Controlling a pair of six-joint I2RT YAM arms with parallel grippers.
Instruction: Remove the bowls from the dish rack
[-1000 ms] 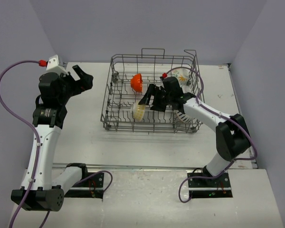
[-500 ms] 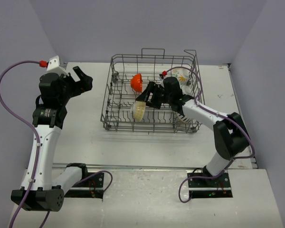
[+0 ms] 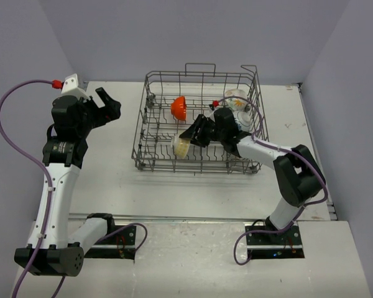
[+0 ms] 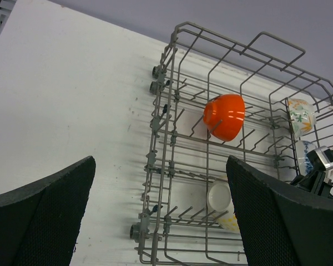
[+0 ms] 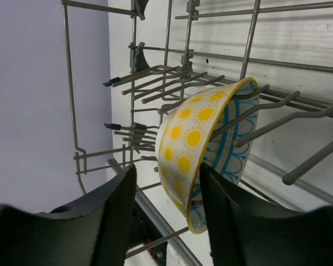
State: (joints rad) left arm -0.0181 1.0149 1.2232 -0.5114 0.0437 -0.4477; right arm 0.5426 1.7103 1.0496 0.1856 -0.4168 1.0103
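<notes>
right gripper (image 3: 191, 133) advanced onto yellow-dotted bowl (image 5: 191, 138); jaws narrowed around rim

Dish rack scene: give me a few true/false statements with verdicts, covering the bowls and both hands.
1. The orange bowl sits inside the dish rack. True.
2. The left hand holds a bowl. False: it is open and empty, above the table to the side of the rack.
3. The right hand has one finger on each side of the yellow-dotted bowl wall. True.
4. The orange bowl touches the yellow-dotted bowl. False: they stand apart, in separate rows of tines.
5. Some bowls already lie on the table. False: every bowl in view is in the rack.
</notes>
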